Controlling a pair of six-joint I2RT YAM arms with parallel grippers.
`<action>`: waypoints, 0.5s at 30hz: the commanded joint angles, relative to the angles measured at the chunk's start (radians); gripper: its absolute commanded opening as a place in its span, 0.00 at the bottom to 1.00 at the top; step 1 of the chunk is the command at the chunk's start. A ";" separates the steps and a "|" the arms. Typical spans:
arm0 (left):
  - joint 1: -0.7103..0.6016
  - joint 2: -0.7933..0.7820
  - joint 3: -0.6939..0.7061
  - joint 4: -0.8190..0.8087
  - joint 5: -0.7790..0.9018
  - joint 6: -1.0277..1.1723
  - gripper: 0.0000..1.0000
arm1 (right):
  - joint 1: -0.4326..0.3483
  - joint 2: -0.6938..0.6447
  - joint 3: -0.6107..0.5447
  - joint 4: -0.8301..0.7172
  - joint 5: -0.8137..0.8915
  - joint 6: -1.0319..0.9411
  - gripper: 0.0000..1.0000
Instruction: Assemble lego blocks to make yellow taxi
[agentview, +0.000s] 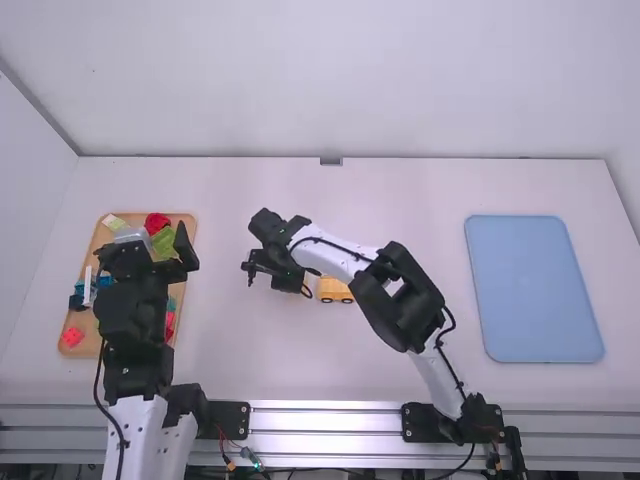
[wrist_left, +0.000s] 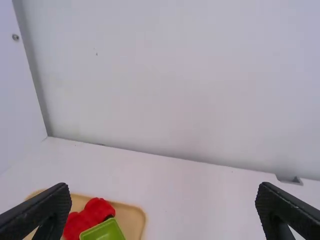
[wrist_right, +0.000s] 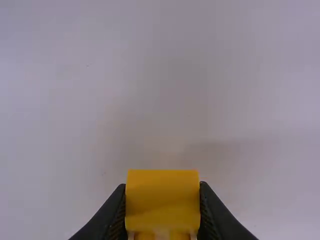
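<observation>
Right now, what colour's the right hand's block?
The block is orange-yellow, clearest in the right wrist view.

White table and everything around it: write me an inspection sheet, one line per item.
Surface: white table, with a blue mat at its right.
Job's things: a wheeled yellow piece, partly hidden by the right arm; a yellow block in the right hand; whether they are one thing, I cannot tell.
Clutter: at the left, a tan tray with red blocks, a green block and others.
Grippers: left hand open, near the tray; right hand closed on the yellow block.
Cables: dark cables run along both arms, some looping out.
Surroundings: white walls; metal rail along the near edge.
</observation>
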 joint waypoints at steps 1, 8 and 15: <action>-0.002 -0.003 -0.006 0.008 0.013 -0.006 0.99 | -0.002 0.013 0.029 0.000 -0.006 -0.002 0.06; 0.002 -0.003 -0.006 0.009 0.013 -0.006 0.99 | -0.001 0.013 0.028 -0.002 -0.024 -0.001 0.15; 0.006 -0.003 -0.006 0.009 0.013 -0.007 0.99 | 0.000 0.013 0.028 -0.004 -0.024 -0.001 0.17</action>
